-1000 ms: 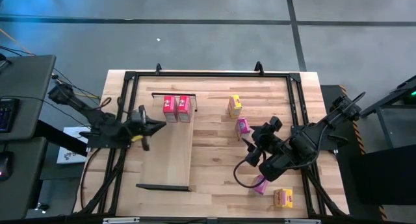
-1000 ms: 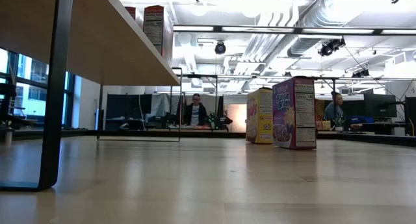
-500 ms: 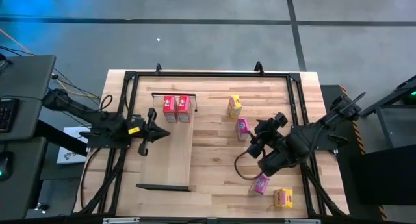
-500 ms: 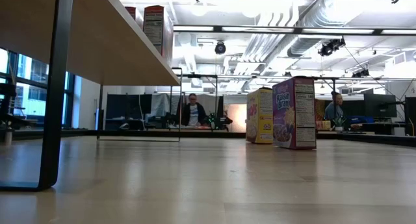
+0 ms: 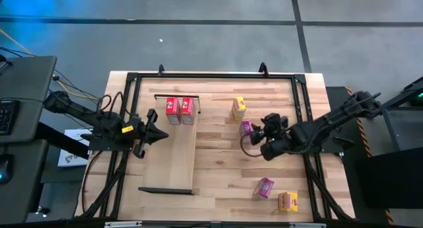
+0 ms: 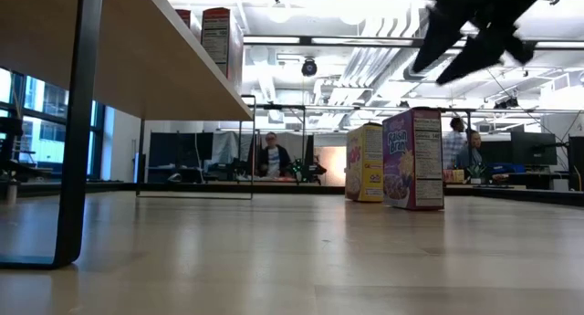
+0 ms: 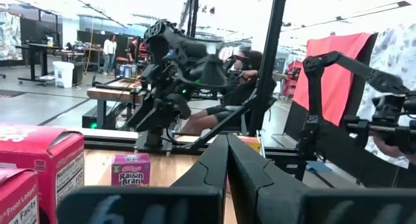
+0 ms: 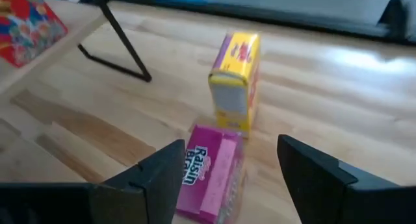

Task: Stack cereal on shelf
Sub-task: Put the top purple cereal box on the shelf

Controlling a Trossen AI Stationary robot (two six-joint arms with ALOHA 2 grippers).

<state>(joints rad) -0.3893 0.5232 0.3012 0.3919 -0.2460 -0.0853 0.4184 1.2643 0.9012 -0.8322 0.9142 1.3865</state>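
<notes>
hovering with jaws released, the right gripper (image 8: 224, 178) straddles the upright pink cereal box (image 5: 246, 128) directly below; left gripper (image 5: 157, 133) waits clenched by the shelf (image 5: 173, 158)

I see my left gripper (image 7: 227, 160) with fingers pressed together, red cereal boxes (image 7: 40, 165) beside, a Raisin Bran box (image 7: 130, 169) beyond.

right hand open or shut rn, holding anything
Open and empty. In the right wrist view the right hand has its fingers spread wide above the upright pink raisin bran box, not touching it.
</notes>
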